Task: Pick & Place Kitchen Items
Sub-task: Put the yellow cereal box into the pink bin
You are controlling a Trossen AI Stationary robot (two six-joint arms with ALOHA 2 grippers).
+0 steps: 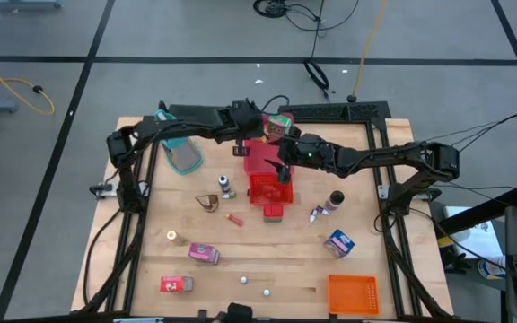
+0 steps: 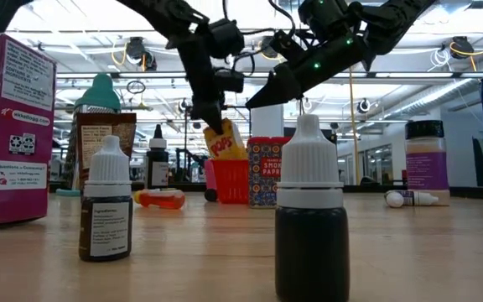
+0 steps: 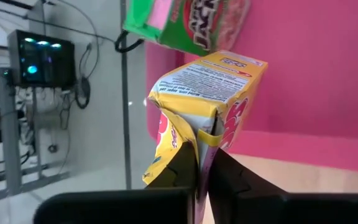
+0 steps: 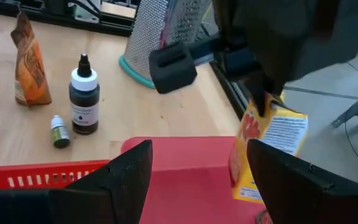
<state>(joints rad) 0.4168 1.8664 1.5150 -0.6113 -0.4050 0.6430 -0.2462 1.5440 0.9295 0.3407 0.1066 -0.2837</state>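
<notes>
Two arms meet over the middle of the worktop's far half. The left gripper (image 3: pixel 204 177) is pinched tight on the top flap of a yellow carton (image 3: pixel 197 118), which hangs clear of the worktop (image 1: pixel 240 260) above the flat red tray (image 4: pixel 191 168). The low view shows the same carton suspended from the fingers, just over the red basket (image 2: pixel 229 180). The right gripper (image 4: pixel 191 180) hovers just beside it with its fingers spread wide and nothing between them, over the tray and the basket's rim.

A green and pink carton (image 1: pixel 280 123) lies at the tray's far edge, just beyond the yellow one. A cheese grater (image 1: pixel 183 154) lies near the far left corner. Left of the basket stand a dark dropper bottle (image 4: pixel 84 99), a small green bottle (image 4: pixel 59 132) and a brown pouch (image 4: pixel 28 62).

Toward the near edge lie a pink carton (image 1: pixel 204 254), a red carton (image 1: pixel 176 284) near the near left corner, a blue carton (image 1: pixel 338 242) toward the right edge, and two small dark dropper bottles with white caps. The orange bin (image 1: pixel 353 294) sits at the near right corner.
</notes>
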